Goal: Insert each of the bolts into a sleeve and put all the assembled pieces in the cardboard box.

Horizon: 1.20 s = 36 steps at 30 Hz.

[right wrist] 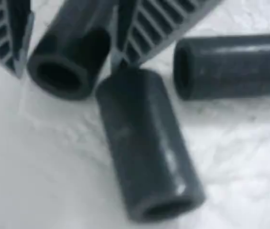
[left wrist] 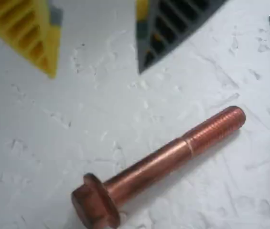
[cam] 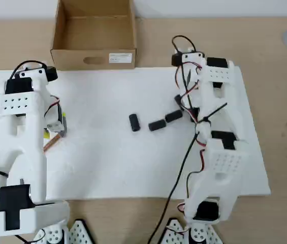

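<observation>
**Risk check: bolt miss on the left, sleeve scatter on the right**

Left gripper (left wrist: pixel 96 70): jaws wide open, gripping nothing, hanging near the bolt (left wrist: pixel 158 164) but not over it. Bolt flat on the white mat (cam: pixel 102 168), clear of both tips and off the line between them. If closed from here: likely to pinch air, or to clip the shank off-centre and roll it across the mat. Needs re-centring over the smooth shank first. Avoid threads and head: too little free length left for insertion.

Cardboard box (cam: pixel 93 57): on the counter (cam: pixel 275 101) just past the mat's far edge, apart from both grippers. No bolt in any sleeve yet, so the whole carry to come. Risk of a bolt sliding out of its sleeve if tilted on the way.

Right gripper (right wrist: pixel 68 67): 1 jaw each side of sleeve A (right wrist: pixel 77 33); cannot tell whether clamped or only straddling. Sleeve B (right wrist: pixel 146 143) right against A, beside a jaw tip; sleeve C (right wrist: pixel 230 64) just beside B. On lift or close: likely to nudge B, then C. Round bodies, easy to roll toward the mat edge. With an off-centre hold on A: cocked bore, threads jammed at entry.
</observation>
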Available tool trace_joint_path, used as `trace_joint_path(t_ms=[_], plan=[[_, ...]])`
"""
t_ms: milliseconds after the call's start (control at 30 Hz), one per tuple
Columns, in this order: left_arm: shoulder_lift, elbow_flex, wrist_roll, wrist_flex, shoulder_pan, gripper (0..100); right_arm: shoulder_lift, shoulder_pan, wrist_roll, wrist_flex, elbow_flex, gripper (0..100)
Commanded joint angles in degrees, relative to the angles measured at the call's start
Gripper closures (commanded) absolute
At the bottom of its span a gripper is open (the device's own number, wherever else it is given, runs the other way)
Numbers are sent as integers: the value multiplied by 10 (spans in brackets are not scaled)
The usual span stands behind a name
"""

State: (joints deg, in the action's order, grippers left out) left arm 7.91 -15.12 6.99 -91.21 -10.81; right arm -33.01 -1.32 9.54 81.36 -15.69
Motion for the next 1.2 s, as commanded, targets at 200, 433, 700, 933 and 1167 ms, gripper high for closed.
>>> trace_joint_path(t_ms=[200, 433, 700, 933, 1167], plan=[[2, 25, 4, -20, -4, 875, -25, 2, -4, 4, -29, 857], [2, 25, 4, -20, -4, 875, -24, 2, -5, 18, -22, 906], [2, 25, 4, -20, -4, 875, -23, -11, -4, 20, -7, 906], [2, 25, 4, -20, -2, 875, -15, -11, 11, 32, -6, 903], [2, 25, 4, -21, -2, 875, 65, -7, 18, 40, -1, 843]])
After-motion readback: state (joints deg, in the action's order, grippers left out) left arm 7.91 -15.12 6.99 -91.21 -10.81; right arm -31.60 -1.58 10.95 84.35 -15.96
